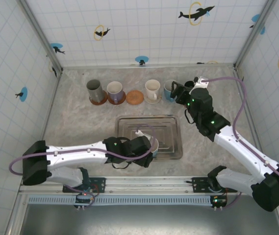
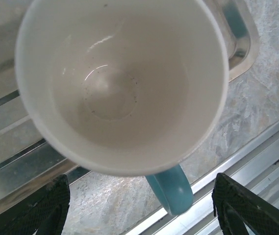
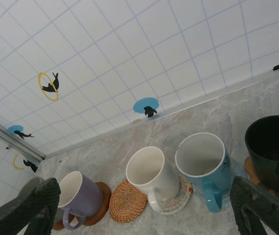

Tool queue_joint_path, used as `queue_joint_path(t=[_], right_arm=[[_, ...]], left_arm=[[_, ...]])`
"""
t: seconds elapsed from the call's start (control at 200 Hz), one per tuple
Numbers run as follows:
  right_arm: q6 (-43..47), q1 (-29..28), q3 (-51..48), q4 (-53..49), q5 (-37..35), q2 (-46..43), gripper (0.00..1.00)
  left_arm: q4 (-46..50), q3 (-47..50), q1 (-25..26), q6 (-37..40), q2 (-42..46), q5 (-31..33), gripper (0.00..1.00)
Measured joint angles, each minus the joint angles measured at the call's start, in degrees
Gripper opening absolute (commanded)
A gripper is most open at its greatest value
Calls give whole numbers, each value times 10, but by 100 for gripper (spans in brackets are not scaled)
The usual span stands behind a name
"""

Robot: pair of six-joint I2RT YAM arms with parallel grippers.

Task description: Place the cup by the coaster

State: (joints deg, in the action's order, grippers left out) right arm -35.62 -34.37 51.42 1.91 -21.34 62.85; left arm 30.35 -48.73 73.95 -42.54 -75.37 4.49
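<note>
- The cup is seen straight down its mouth from the left wrist. Its long axis is upright but not in line with the left gripper above it.
- The cup is placed at the near edge of the tray, just right of its middle. Whether its base lies wholly inside the tray cannot be told.
- The left fingers are spread wide, one to each side of the cup. No touch on its wall is seen and nothing is pinched.
- The handle is turned toward the near edge of the table, between the two fingers and under neither.
- The coaster, woven and bare, lies in the back row, beyond the tray and a little to the left of the cup. A carry away from the arm bases is judged to be needed.
- The left arm is the nearer one to the cup. The right gripper is held at the right end of the back row, fingers spread and empty.
- Six cups are counted: the one at the tray and five in the row.
- The five in the row are the grey cup, purple cup, white cup, blue cup and black cup.
- Five coasters are made out: the bare one and one each under the grey, purple, white and black cups. Whether one lies under the blue cup cannot be told.
- One tray is counted.
</note>
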Motion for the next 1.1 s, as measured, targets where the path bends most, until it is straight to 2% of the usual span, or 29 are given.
queue_joint_path(t=[0.521, 0.666, 0.871, 1.101], right_arm=[[-2, 3, 0, 0, 2, 13, 92], [-2, 3, 0, 0, 3, 14, 92], [-2, 3, 0, 0, 2, 14, 92], [-2, 3, 0, 0, 4, 15, 92]], left_arm=[[-13, -1, 0, -13, -68, 10, 41], [-12, -2, 0, -15, -76, 15, 28], [5, -15, 0, -20, -77, 33, 0], [46, -32, 0, -26, -80, 45, 0]])
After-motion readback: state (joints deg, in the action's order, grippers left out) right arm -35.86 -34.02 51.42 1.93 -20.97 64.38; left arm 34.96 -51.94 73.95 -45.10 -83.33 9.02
